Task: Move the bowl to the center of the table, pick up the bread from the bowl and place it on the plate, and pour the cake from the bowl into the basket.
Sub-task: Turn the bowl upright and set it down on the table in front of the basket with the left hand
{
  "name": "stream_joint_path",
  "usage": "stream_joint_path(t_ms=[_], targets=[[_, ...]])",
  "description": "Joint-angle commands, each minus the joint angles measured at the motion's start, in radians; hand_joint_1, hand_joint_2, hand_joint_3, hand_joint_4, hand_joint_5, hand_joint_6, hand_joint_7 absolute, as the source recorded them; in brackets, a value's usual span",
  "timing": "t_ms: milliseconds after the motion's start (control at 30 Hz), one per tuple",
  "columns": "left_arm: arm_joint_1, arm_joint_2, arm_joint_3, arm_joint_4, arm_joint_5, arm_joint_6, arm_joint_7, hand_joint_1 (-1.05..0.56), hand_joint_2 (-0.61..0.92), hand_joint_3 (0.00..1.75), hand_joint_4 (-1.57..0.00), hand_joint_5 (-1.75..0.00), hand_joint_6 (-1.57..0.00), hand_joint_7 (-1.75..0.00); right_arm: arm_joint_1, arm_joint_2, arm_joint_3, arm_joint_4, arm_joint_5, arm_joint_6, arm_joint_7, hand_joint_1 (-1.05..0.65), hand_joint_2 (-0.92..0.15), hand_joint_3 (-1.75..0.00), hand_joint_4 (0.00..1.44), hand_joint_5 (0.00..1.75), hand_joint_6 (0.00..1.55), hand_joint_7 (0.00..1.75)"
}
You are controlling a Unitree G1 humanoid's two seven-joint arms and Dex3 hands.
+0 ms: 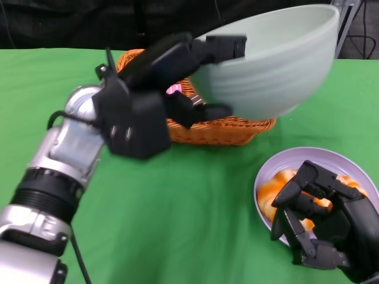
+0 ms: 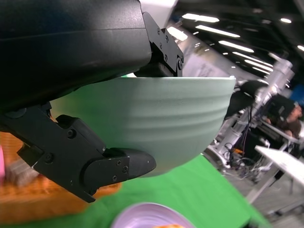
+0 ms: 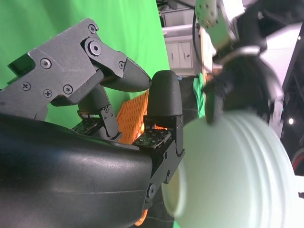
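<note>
One hand does the work: left hand grips the pale bowl by its rim, tilted above the basket. Keep the bowl's mouth over the basket while tipping (cake not clearly visible); right hand, fingers curled, holding nothing, rests over the plate with bread, beside the basket

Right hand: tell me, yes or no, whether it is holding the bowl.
No. The right hand rests over the bread on the purple plate, while the left hand holds the bowl.
</note>
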Motion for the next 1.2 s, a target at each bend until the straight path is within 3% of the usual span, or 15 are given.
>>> stream_joint_path(t_ms=[33,67,167,367,533,700,967,1067,1100,1200], targets=[[0.007,0.023,0.002,0.035,0.027,-0.057,0.052,-0.21,0.76,0.73,-0.69,-1.75,-0.62,-1.45,-0.004,-0.013,-0.016,-0.017,0.018,0.011,0.003,-0.09,-0.56,-1.12,0.69,1.70,0.60,1.47],[0.014,0.042,0.002,0.031,0.085,-0.105,0.103,-0.21,0.76,0.73,-0.69,-1.75,-0.62,-1.45,-0.007,-0.015,-0.018,-0.023,0.022,0.025,0.000,-0.09,-0.56,-1.12,0.69,1.70,0.60,1.47],[0.022,0.086,0.000,0.029,0.230,-0.219,0.244,-0.21,0.81,0.58,-0.68,-1.69,-0.69,-1.22,-0.013,-0.017,-0.021,-0.041,0.029,0.055,-0.004,-0.11,-0.53,-1.10,0.70,1.70,0.61,1.46],[0.016,0.121,-0.018,0.055,0.351,-0.300,0.382,-0.24,0.91,0.38,-0.67,-1.72,-0.68,-1.27,-0.011,-0.013,-0.024,-0.052,0.028,0.065,-0.002,-0.08,-0.55,-1.13,0.71,1.70,0.62,1.46],[0.007,0.127,-0.031,0.072,0.374,-0.310,0.425,-0.24,0.92,0.36,-0.67,-1.73,-0.68,-1.28,-0.011,-0.012,-0.025,-0.053,0.028,0.067,-0.001,-0.08,-0.55,-1.13,0.71,1.70,0.62,1.45],[0.120,0.246,-0.014,0.014,0.540,-0.438,0.597,-0.28,0.92,0.35,-0.68,-1.75,-0.56,-1.63,-0.008,-0.009,-0.027,-0.082,0.043,0.115,-0.014,-0.09,-0.55,-1.09,0.71,1.68,0.62,1.42],[0.140,0.285,-0.032,0.014,0.633,-0.467,0.738,-0.27,0.92,0.30,-0.67,-1.75,-0.47,-1.74,-0.007,-0.011,-0.030,-0.084,0.046,0.113,-0.011,-0.10,-0.58,-1.04,0.70,1.68,0.62,1.40],[0.188,0.316,-0.024,-0.015,0.656,-0.487,0.780,-0.27,0.92,0.25,-0.67,-1.75,-0.46,-1.73,-0.007,-0.012,-0.031,-0.081,0.046,0.108,-0.009,-0.10,-0.58,-1.02,0.70,1.67,0.62,1.40],[0.220,0.335,-0.015,-0.036,0.664,-0.499,0.796,-0.25,0.91,0.19,-0.67,-1.75,-0.57,-1.53,-0.007,-0.013,-0.032,-0.079,0.047,0.104,-0.006,-0.10,-0.58,-1.02,0.71,1.68,0.63,1.40],[0.256,0.358,-0.011,-0.064,0.681,-0.507,0.829,-0.24,0.91,0.13,-0.67,-1.75,-0.66,-1.37,-0.007,-0.013,-0.033,-0.077,0.048,0.102,-0.002,-0.10,-0.57,-1.04,0.71,1.68,0.63,1.41]])
